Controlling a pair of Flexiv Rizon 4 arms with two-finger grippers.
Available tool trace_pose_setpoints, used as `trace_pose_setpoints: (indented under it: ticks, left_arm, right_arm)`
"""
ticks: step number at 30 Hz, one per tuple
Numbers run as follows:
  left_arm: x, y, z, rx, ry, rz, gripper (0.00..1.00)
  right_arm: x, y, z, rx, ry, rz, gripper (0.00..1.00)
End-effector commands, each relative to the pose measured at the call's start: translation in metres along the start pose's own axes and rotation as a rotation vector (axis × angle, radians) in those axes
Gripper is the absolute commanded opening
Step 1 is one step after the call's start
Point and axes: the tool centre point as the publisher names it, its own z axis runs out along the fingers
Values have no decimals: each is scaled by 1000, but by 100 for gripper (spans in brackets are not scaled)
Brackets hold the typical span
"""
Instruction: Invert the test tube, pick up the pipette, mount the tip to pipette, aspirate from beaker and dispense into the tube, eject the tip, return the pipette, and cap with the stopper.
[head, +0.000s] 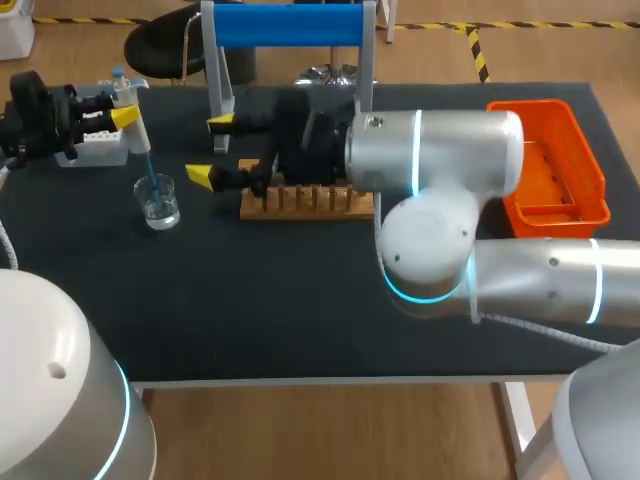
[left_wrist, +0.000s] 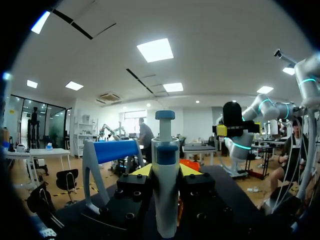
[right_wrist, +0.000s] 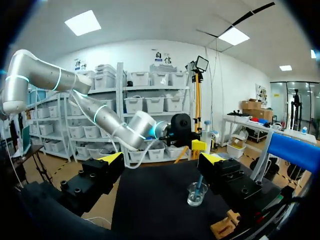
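My left gripper (head: 118, 110) is shut on a white pipette (head: 135, 125) with a blue top, held upright at the far left of the table. The pipette's blue tip (head: 152, 183) reaches down into a small glass beaker (head: 158, 203) holding clear liquid. In the left wrist view the pipette (left_wrist: 165, 180) stands between the two yellow fingertips (left_wrist: 142, 170). My right gripper (head: 211, 150) is open and holds nothing, hovering by the left end of the wooden tube rack (head: 305, 203). From the right wrist the beaker (right_wrist: 196, 194) lies ahead of that open gripper (right_wrist: 162, 157). The right arm hides part of the rack.
An orange tray (head: 560, 190) sits at the table's right edge. A stand with a blue bar (head: 290, 25) rises at the back, just behind the rack. My right arm's big joints (head: 430, 160) hang over the table's middle.
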Motion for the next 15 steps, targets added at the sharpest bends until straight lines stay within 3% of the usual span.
trace_pose_setpoints:
  ticks: [1,15]
  left_arm:
    - [-1,0,-1,2,6,1,0]
    - [-1,0,-1,2,6,1,0]
  right_arm:
    - [-6,14,-3,-25,515,-31,100]
    - [-36,62,8,-5,666,-105,100]
